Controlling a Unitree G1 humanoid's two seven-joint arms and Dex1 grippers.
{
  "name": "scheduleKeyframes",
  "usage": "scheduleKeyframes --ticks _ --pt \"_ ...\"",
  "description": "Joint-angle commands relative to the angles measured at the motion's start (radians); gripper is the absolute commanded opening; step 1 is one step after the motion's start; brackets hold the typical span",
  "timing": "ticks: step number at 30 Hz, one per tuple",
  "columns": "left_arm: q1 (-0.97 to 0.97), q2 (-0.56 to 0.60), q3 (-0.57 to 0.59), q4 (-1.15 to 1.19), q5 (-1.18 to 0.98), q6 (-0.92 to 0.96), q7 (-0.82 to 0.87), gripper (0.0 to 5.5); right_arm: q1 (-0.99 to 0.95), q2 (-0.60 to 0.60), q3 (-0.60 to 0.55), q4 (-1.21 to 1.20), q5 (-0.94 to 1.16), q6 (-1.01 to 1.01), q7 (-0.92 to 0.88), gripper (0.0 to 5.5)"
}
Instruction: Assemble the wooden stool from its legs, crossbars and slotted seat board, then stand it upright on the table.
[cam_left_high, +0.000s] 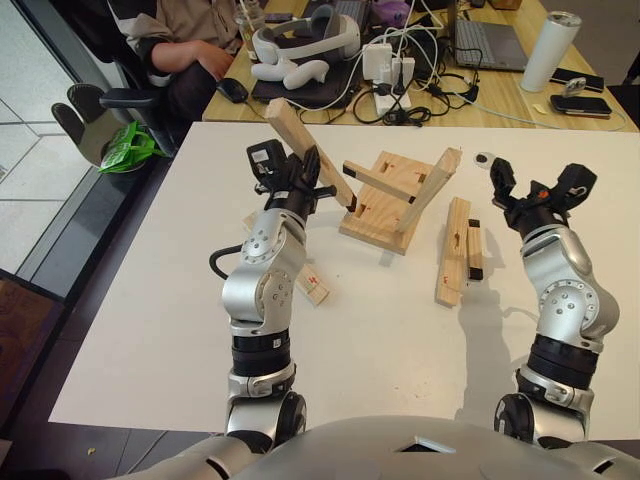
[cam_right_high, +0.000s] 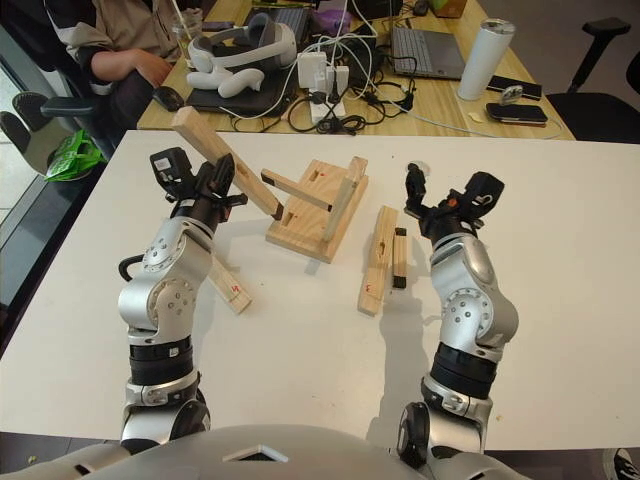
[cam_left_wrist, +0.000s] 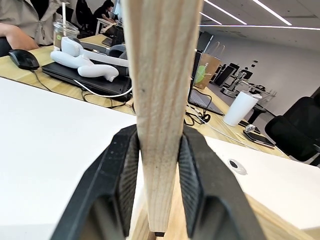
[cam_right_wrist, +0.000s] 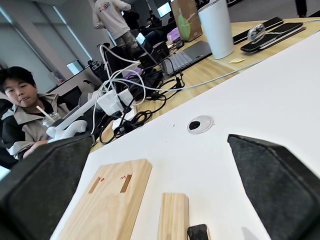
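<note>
Clamping a tilted wooden leg (cam_left_high: 298, 135) between its fingers, the left gripper (cam_left_high: 305, 172) holds the lower end at what seems to be a slot in the seat board (cam_left_high: 385, 222). That board lies mid-way across the white surface (cam_left_high: 400, 340), with a second leg (cam_left_high: 432, 185) and a crossbar (cam_left_high: 378, 182) fitted to it. The right gripper (cam_left_high: 537, 182) hovers spread wide and empty near a loose leg (cam_left_high: 452, 250).

Open-plan office. Wooden desk (cam_left_high: 520, 108) carries laptop (cam_left_high: 490, 45), power strip (cam_right_high: 320, 75), VR headset (cam_left_high: 305, 40), mouse (cam_left_high: 232, 90), phones (cam_left_high: 580, 104). Black office chairs (cam_left_wrist: 295, 125) about; ceiling strip lights (cam_left_wrist: 250, 12) overhead.
</note>
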Motion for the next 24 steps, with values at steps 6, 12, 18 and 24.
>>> scheduleKeyframes --ticks 6,12,18,24 --pt "-0.055 0.076 -0.016 0.151 0.078 -0.128 -0.084 1.01 -0.064 -0.018 -0.02 0.014 0.043 0.012 -0.01 5.01" --pt "-0.045 0.127 0.014 0.087 0.051 -0.087 -0.112 1.01 -0.054 -0.018 -0.022 0.004 0.051 0.021 -0.014 5.01" --pt "0.041 0.141 0.022 -0.042 -0.006 0.016 -0.13 1.01 -0.043 -0.019 -0.02 -0.001 0.05 0.023 -0.013 5.01" --pt "0.028 0.126 0.008 -0.029 -0.001 0.014 -0.128 1.01 -0.052 -0.017 -0.009 0.005 0.048 0.021 -0.008 5.01"
